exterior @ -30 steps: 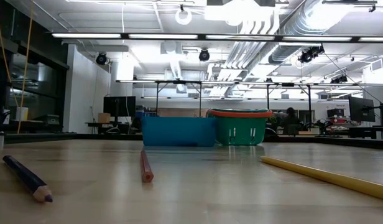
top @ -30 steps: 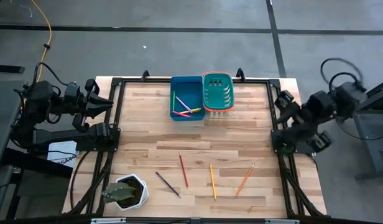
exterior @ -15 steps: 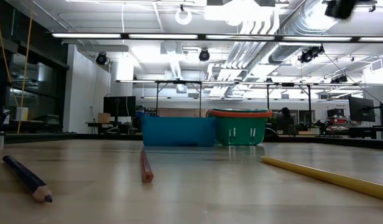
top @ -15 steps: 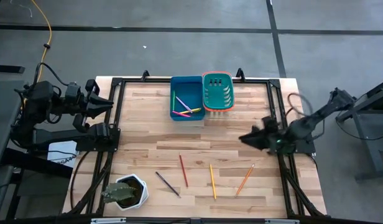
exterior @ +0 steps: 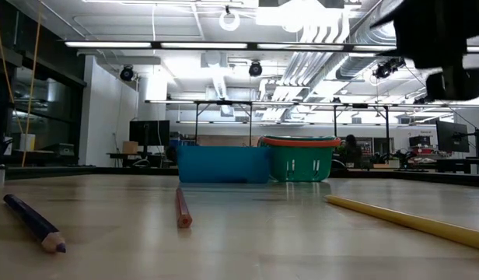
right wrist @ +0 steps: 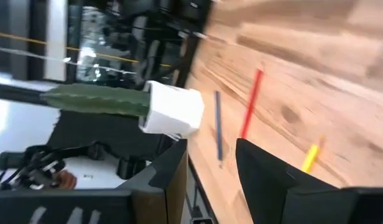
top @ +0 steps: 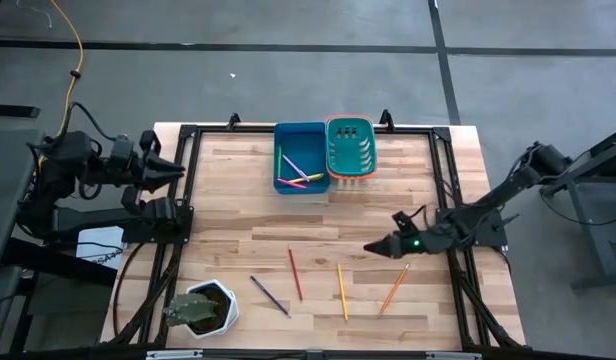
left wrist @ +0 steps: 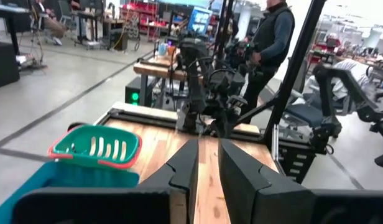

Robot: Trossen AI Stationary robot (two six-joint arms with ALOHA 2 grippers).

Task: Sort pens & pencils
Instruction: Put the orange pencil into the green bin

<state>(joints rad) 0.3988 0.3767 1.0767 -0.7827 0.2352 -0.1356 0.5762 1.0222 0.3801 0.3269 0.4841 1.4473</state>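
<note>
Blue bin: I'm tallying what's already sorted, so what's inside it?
The blue bin holds several pens & pencils, green, pink and yellow among them; its walls may hide others.

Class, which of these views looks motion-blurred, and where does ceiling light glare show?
Right wrist view: smeared, the red pencil and white planter streaked. Low view: bright ceiling strip lights glare and the tabletop shows a soft sheen. High view: evenly lit.

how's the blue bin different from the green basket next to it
The blue bin has solid walls; the green basket has slotted walls and an orange rim. The blue bin holds several pens and pencils; nothing shows inside the green basket from above. In the high view the blue bin looks a little wider than the green basket. Both sit side by side at the table's far edge.
</note>
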